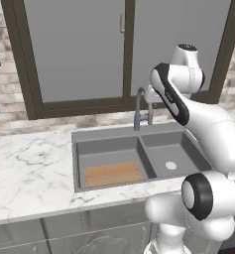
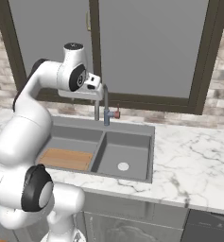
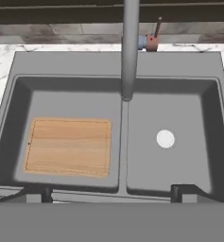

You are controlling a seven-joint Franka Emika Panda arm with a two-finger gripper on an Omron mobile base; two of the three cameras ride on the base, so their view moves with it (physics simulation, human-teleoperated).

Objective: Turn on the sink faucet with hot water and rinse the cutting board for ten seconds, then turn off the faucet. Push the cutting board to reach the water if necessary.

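Note:
The sink faucet (image 3: pixel 128 47) rises behind the divider of the dark grey sink (image 3: pixel 118 61), its gooseneck spout ending over the divider. Its reddish-tipped lever (image 3: pixel 153 38) sticks out on the right of the base. No water shows under the spout. The cutting board (image 3: pixel 68 146) lies flat in the left basin, toward its front. My gripper (image 3: pixel 112 193) hangs open above the sink and points down, with nothing between its fingers. It stands just in front of the faucet (image 1: pixel 138 106) (image 2: pixel 105 101), and the cutting board (image 1: pixel 113 174) (image 2: pixel 66 159) lies below it to the left.
A round white drain (image 3: pixel 165 139) marks the right basin. White marble counter (image 1: pixel 29 168) (image 2: pixel 193 160) runs on both sides of the sink. A dark-framed window (image 1: pixel 79 49) and a brick wall stand close behind the faucet.

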